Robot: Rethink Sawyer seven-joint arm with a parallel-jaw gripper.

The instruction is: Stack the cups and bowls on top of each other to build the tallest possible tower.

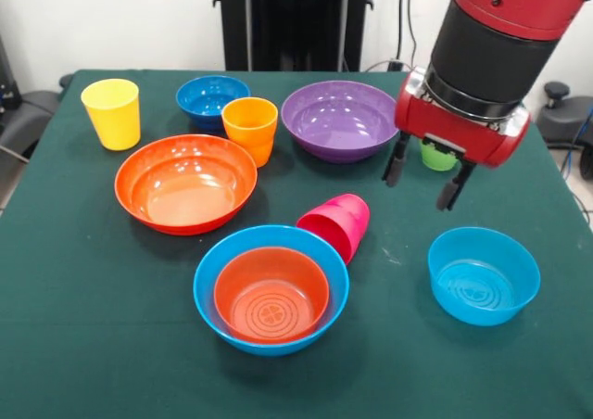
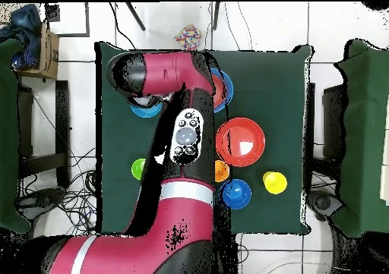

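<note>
My gripper [image 1: 423, 180] hangs open and empty over the right side of the table, just in front of the green cup [image 1: 438, 157], which it partly hides. The magenta cup [image 1: 335, 224] lies on its side against the large light-blue bowl [image 1: 208, 280], which holds the small orange bowl [image 1: 271, 294]. A small light-blue bowl [image 1: 483, 275] sits below the gripper. The large orange bowl [image 1: 185, 183], orange cup [image 1: 250, 130], yellow cup [image 1: 111, 113], dark-blue bowl [image 1: 211, 99] and purple bowl [image 1: 340, 120] stand apart. Overhead, the arm [image 2: 186, 134] hides the gripper; the green cup [image 2: 138, 168] shows beside it.
Everything rests on a green-clothed table [image 1: 93, 345]. Overhead, more green tables [image 2: 365, 134] stand to either side across floor gaps, cables lie on the floor, and a cardboard box [image 2: 49, 42] sits at the upper left.
</note>
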